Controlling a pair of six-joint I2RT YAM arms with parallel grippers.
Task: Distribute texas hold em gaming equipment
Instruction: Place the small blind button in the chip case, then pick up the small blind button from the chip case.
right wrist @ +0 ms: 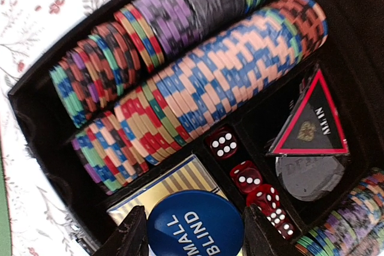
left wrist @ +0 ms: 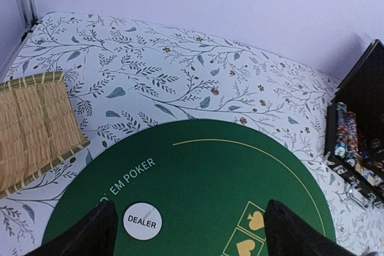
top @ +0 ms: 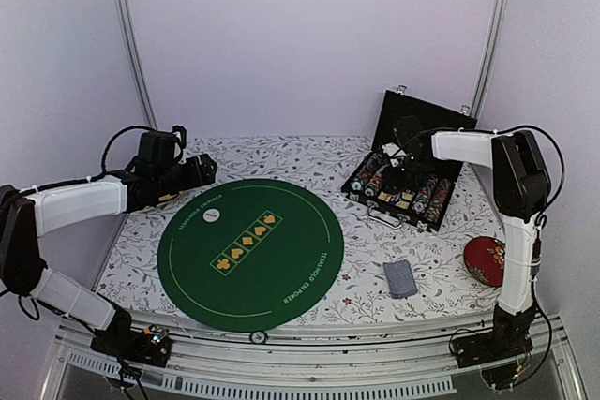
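Chips [right wrist: 228,76] sit racked in the case [top: 422,119] at the far right corner of the table [top: 309,156], where the right gripper [right wrist: 195,238], half closed, pinches the blue small blind button [right wrist: 195,220], probably to lift it out. The left gripper [left wrist: 191,235] hangs wide open, empty, above the dealer button [left wrist: 143,220] on the felt [left wrist: 204,172].

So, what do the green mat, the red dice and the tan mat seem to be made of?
Green mat: probably felt or cloth; flat matte, no glare, printed yellow lines.
Dice: likely clear plastic; glossy red, see-through, white pips.
Tan mat: seemingly bamboo or straw; thin parallel slats, bound edge.
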